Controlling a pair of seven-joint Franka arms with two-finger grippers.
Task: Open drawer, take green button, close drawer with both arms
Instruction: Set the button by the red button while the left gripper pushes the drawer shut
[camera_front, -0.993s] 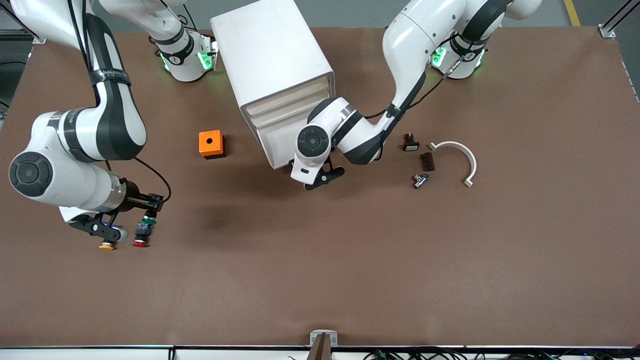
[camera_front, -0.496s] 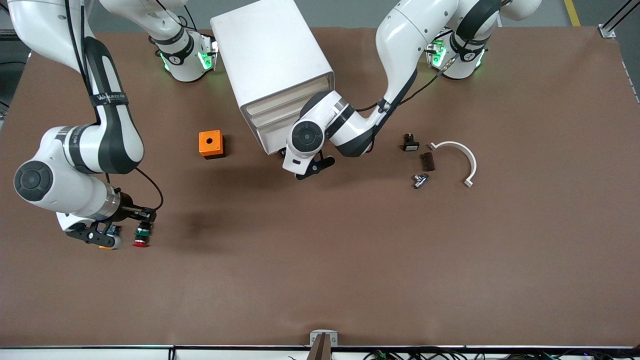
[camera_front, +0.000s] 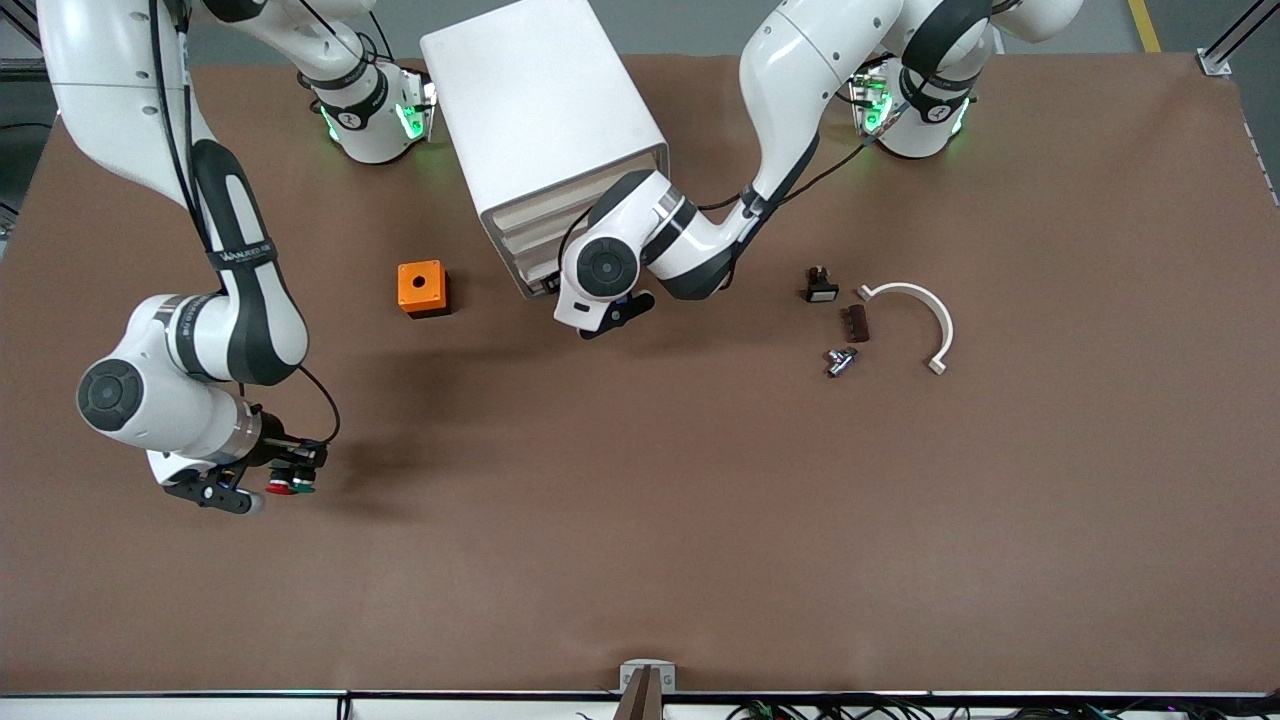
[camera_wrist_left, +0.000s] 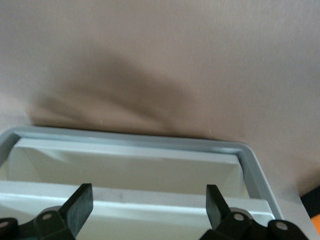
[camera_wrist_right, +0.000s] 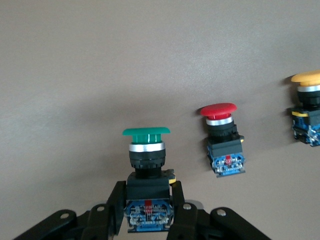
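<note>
- Green-capped button sits clamped by its dark body in the right gripper, over the table beside the red button, toward the right arm's end, well apart from the white cabinet.
- Left gripper stands with jaws wide at the cabinet's drawer front, holding nothing.

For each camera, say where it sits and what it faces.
Front view: high across the table, facing both arms, the white cabinet and the orange box.
Left wrist view: on the left arm; open left pincer at the drawer.
Right wrist view: on the right arm; right pincer shut on the green button.
Shared: front and right wrist show the red button.
</note>
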